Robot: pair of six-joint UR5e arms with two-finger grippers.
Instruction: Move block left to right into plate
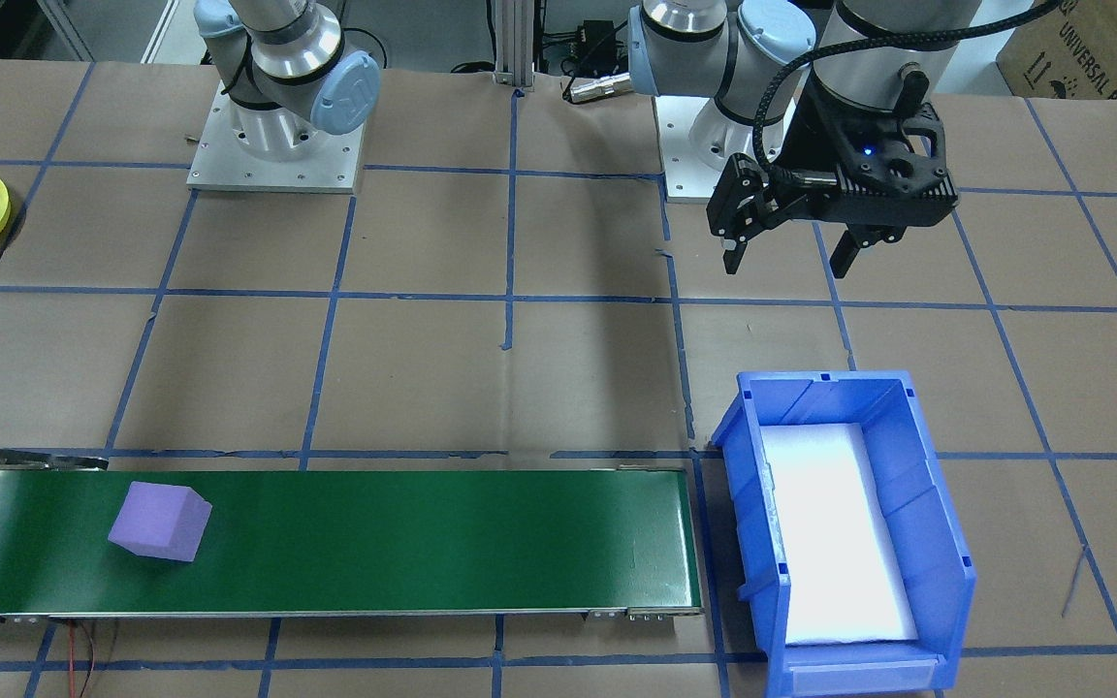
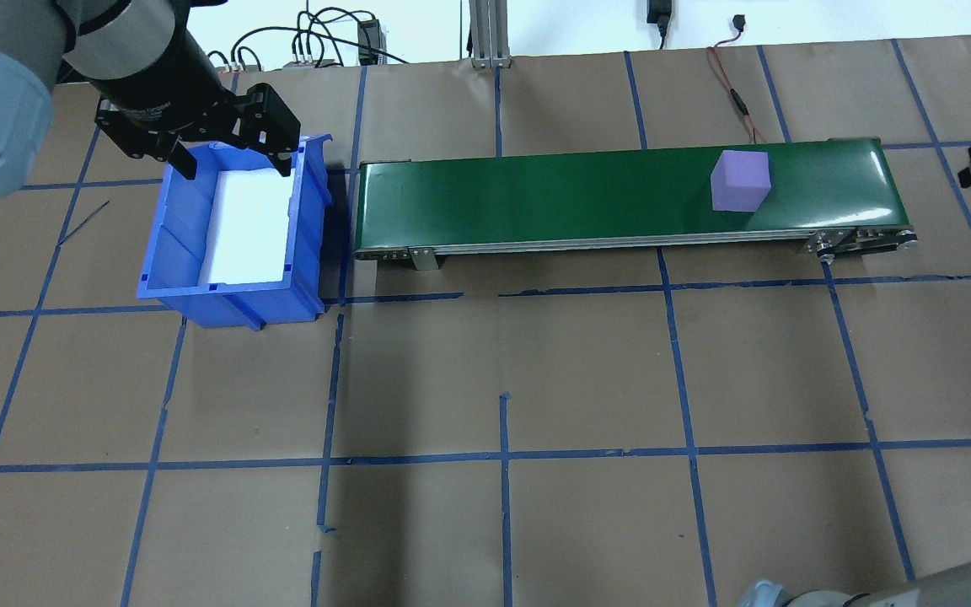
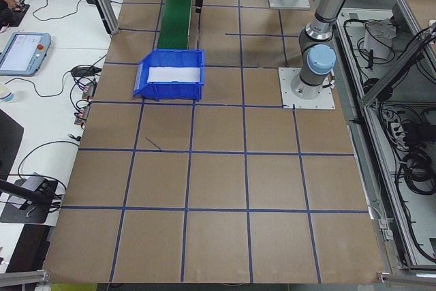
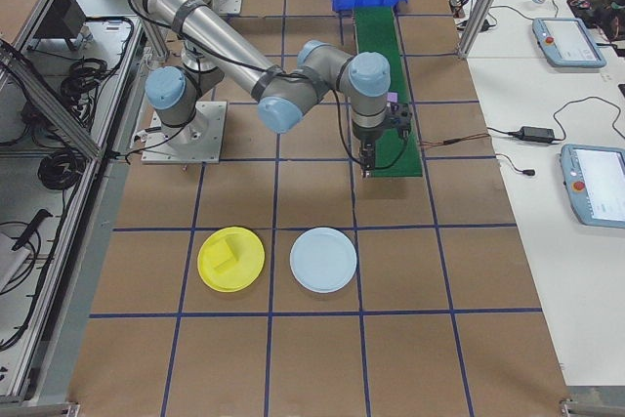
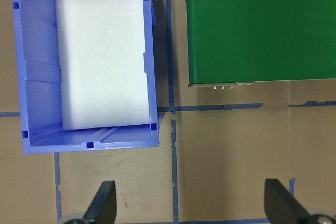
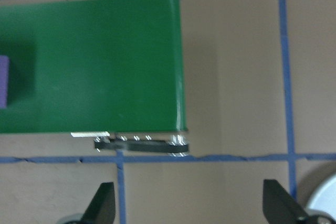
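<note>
The right gripper (image 6: 186,205), fingers spread and empty, hangs just off the right end of the green conveyor belt (image 2: 620,198). The purple foam cube (image 2: 739,180) sits near that end, nearer this arm than the open left gripper (image 2: 233,160).

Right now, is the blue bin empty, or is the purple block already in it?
No block in it. The blue bin holds only a white foam liner; the purple block sits on the green conveyor belt, at the end far from the bin.

robotics lab | taped grid table (image 2: 587,371) | teach pendants (image 4: 560,41)
</note>
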